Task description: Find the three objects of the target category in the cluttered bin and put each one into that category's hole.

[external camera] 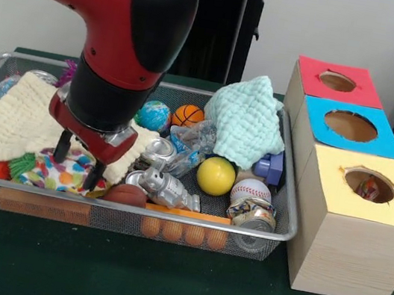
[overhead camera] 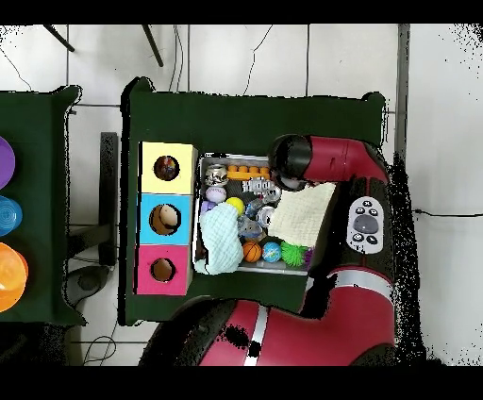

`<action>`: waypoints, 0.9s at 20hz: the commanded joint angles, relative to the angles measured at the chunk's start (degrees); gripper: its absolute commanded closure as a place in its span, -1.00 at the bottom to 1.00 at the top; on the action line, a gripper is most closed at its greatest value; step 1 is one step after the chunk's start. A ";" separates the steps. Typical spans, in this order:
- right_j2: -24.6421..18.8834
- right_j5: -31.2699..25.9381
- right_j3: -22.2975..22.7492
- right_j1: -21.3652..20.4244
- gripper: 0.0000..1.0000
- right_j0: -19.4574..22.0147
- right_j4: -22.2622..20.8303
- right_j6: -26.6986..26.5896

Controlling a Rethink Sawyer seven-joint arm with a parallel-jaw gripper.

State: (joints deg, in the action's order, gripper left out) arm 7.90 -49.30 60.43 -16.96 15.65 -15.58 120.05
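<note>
1. The gripper (external camera: 79, 162) is hanging low over the cluttered bin (external camera: 285, 230), at the end of it nearest the table's left edge in the front view. Its two dark fingers (external camera: 63, 146) are standing apart, straddling a printed fabric bundle (external camera: 64, 173) and gripping nothing yet.
2. Judging by this, the step in hand is the pick of a target bundle; the grasp looks set up but not closed.
3. The next move is calling for the fingers to close on the soft bundle, lift clear of the mesh rim, then travel across the table toward its right edge to the yellow-topped box (external camera: 355, 219).
4. That box is sitting nearest the table's front edge, and something reddish is showing inside its hole (external camera: 369, 185); I cannot tell what it is.
5. The blue-topped box (external camera: 351, 128) and red-topped box (external camera: 336, 81) are standing behind it, their holes showing nothing inside.
6. The bin is holding a cream cloth (external camera: 19, 125), a mint-green cloth (external camera: 247, 118), a yellow ball (external camera: 216, 176), a baseball (external camera: 251, 191), crushed cans and small balls.
7. Only one printed bundle is showing in the bin.
</note>
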 commanded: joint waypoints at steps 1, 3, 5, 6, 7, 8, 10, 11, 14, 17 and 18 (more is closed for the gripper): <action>-5.47 -10.34 6.11 -1.74 -1.00 3.23 -3.58 -18.81; -6.16 -10.75 4.75 -0.28 -1.00 3.59 -3.94 -19.12; -6.76 -9.11 4.22 1.16 -1.00 3.73 -4.19 -18.27; -6.81 -8.46 4.32 1.44 -1.00 3.64 -4.28 -17.60; -7.00 -7.57 4.21 1.95 -1.00 3.64 -4.37 -16.95; -6.98 -7.03 4.45 2.07 -1.00 3.53 -4.49 -16.30; -7.17 -5.16 5.10 2.22 -1.00 3.49 -4.55 -14.84; -7.10 -4.33 5.58 2.04 -1.00 3.37 -4.56 -13.97; -6.86 -2.98 6.30 1.78 -1.00 3.01 -4.60 -11.91; -6.88 0.66 7.88 1.29 -1.00 2.87 -4.48 -9.56; -6.79 1.85 8.18 1.24 -1.00 2.71 -4.55 -8.75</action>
State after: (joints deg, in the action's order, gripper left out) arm 6.32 -52.99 61.13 -16.78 18.22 -15.91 119.15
